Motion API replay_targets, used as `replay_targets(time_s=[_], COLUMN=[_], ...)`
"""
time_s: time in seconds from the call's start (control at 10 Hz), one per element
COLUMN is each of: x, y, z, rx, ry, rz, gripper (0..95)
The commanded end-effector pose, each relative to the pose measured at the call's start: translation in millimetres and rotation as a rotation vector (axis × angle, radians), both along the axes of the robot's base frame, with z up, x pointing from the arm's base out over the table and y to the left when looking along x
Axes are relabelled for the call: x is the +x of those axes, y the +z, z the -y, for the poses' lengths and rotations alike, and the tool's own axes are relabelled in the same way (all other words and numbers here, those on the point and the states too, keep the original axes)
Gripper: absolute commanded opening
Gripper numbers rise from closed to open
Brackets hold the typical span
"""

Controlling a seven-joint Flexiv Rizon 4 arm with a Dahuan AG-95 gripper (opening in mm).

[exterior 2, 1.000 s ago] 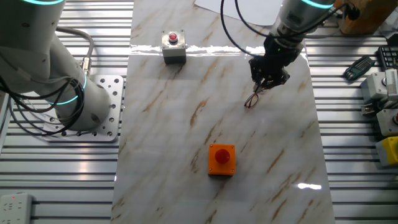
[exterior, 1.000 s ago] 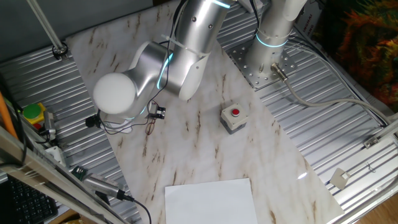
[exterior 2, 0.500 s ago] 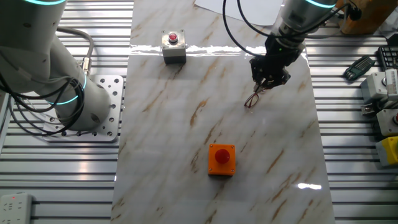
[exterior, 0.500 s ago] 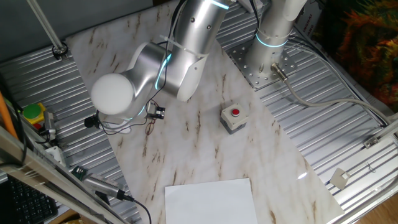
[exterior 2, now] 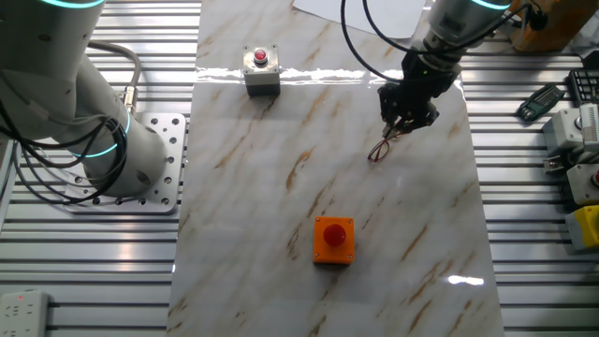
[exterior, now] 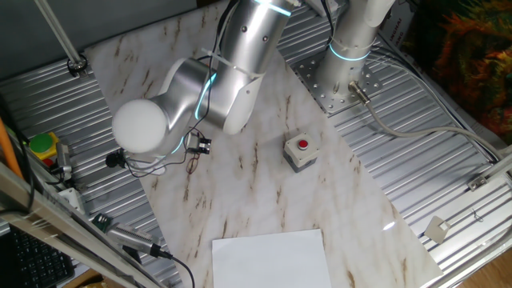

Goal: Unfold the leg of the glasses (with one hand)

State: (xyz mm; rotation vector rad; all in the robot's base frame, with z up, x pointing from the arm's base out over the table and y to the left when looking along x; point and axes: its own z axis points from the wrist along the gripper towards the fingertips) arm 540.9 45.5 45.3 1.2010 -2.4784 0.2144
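A marble-patterned tabletop (exterior 2: 281, 187) sits on ribbed metal rails, with the arm reaching over its far side. In the other fixed view the gripper (exterior 2: 402, 120) hangs low over the glasses (exterior 2: 380, 149), which are just below and slightly to the side of the jaws. A thin wire runs up from the frame toward the jaws, most likely the leg (exterior 2: 390, 139), but the picture is too small to tell whether the jaws are pinching it, merely touching it, or standing apart; nor can I tell whether they are spread or pressed together. In one fixed view the arm's big elbow hides nearly everything, and only a dark sliver of the glasses (exterior: 193, 162) shows beneath the wrist.

Well away from the jaws stand a grey button box (exterior 2: 261, 68), an orange button box (exterior 2: 334, 240) and a white sheet of paper (exterior: 270, 258); none is in the way.

The step in hand looks like swinging the leg out from the frame. To do it well, the jaws should work near the free tip of the leg and sweep in an arc about the hinge, not straight up, since nothing pins the light frame down. A slow, shallow motion, with the lenses against the marble so that friction holds them, should open the hinge without dragging or flipping the pair.
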Motion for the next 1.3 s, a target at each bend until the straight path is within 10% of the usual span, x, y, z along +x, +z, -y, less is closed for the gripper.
replay_targets(time_s=[0.1, 1.3], x=[-1.4, -2.0], y=[3.3, 16.1], z=[0.9, 5.5], rx=[-0.001, -0.005], ry=[0.000, 0.008], rz=[-0.007, -0.031], gripper=[0.0, 0.0])
